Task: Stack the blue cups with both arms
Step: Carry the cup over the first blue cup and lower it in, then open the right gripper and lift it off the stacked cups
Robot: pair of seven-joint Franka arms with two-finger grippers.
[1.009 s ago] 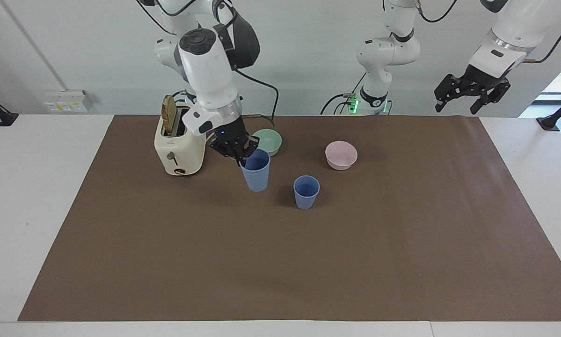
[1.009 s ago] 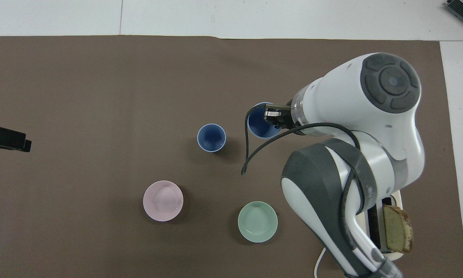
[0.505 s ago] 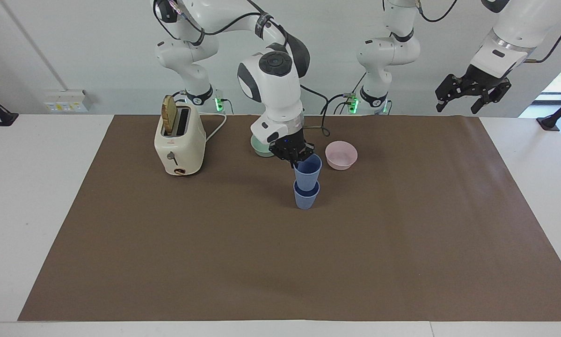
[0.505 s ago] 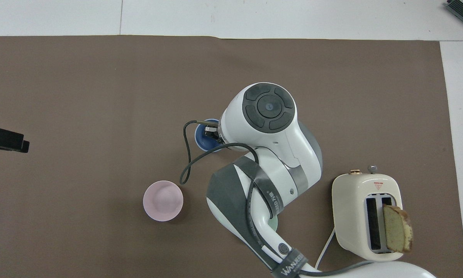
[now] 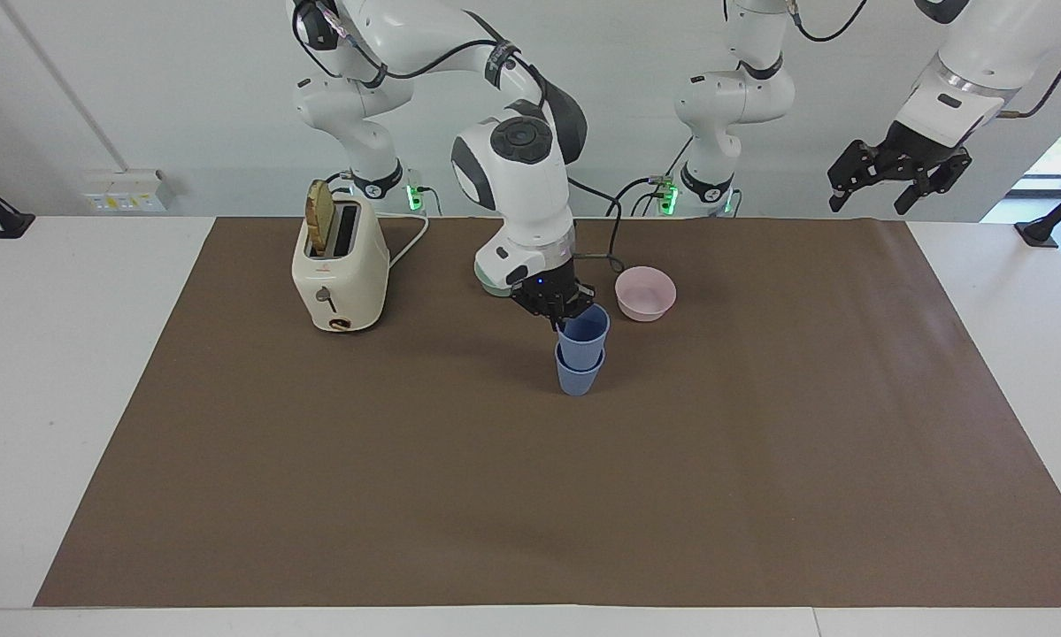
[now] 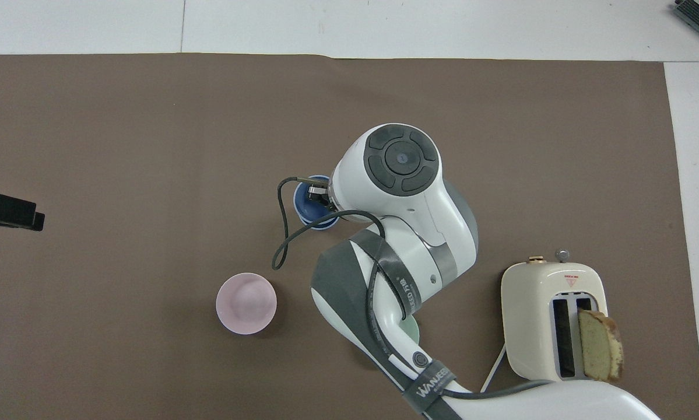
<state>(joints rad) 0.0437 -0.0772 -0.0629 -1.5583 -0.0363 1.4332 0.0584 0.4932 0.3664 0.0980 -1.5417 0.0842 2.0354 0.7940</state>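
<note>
The right claw [image 5: 558, 311] is pinching the upper blue cup's [image 5: 583, 332] rim, seating it inside the lower blue cup [image 5: 578, 379]. Releasing is probably coming next, while the left claw [image 5: 897, 172] is waiting, spread.

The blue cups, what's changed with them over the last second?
The right end effector, shut on the upper blue cup at its rim, carried it from beside the toaster toward the left arm's end and lowered it into the lower blue cup, where it now sits nested. The lower cup, the pink bowl, the toaster and the waiting, open left end effector stayed put.
</note>
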